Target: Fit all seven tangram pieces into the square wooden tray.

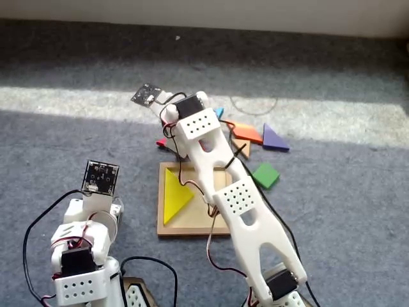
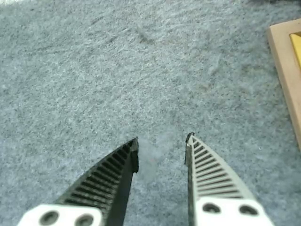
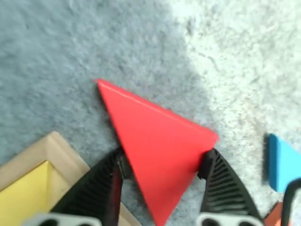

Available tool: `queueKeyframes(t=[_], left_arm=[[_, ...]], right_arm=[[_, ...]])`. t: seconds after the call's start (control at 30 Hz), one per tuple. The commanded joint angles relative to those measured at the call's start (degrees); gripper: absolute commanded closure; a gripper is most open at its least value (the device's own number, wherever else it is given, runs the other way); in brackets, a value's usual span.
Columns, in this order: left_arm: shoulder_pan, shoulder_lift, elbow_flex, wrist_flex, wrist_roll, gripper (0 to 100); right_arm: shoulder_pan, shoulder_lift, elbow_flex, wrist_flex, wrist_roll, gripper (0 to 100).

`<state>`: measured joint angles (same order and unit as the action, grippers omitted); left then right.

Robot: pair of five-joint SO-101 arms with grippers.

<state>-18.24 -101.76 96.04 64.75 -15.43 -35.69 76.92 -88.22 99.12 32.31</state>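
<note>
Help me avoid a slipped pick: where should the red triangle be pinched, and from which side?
Come straight down from above: the red triangle lies flat on the carpet beside the tray corner. Pinch across its two thin side edges, where the right gripper straddles it; nearer the point, the converging edges would probably squeeze it out.

- The tray (image 1: pixel 192 229) lies on the carpet (image 1: pixel 345 211).
- A big triangle (image 1: pixel 174 195) lies in the tray, against its left wall.
- A second triangle (image 3: pixel 150 127) lies just behind the tray's far left corner, between the right hand's (image 3: pixel 164 153) fingers, which touch its edges.
- The left hand (image 2: pixel 162 139) hangs left of the tray, fingers apart.
- A square piece (image 1: pixel 266 175) lies beside the tray's far right corner, with a third triangle (image 1: pixel 275 139) behind it.
</note>
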Motion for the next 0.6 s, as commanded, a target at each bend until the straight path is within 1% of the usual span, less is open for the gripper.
queueKeyframes(t=[0.0,0.57], left_arm=[[-0.57,-2.51,1.01,-1.05,-0.35,82],[-0.57,-2.51,1.01,-1.32,-0.35,82]], right_arm=[[-0.84,-3.03,-4.18,0.92,0.79,87.6],[0.57,-13.76,-3.91,2.15,0.62,87.8]])
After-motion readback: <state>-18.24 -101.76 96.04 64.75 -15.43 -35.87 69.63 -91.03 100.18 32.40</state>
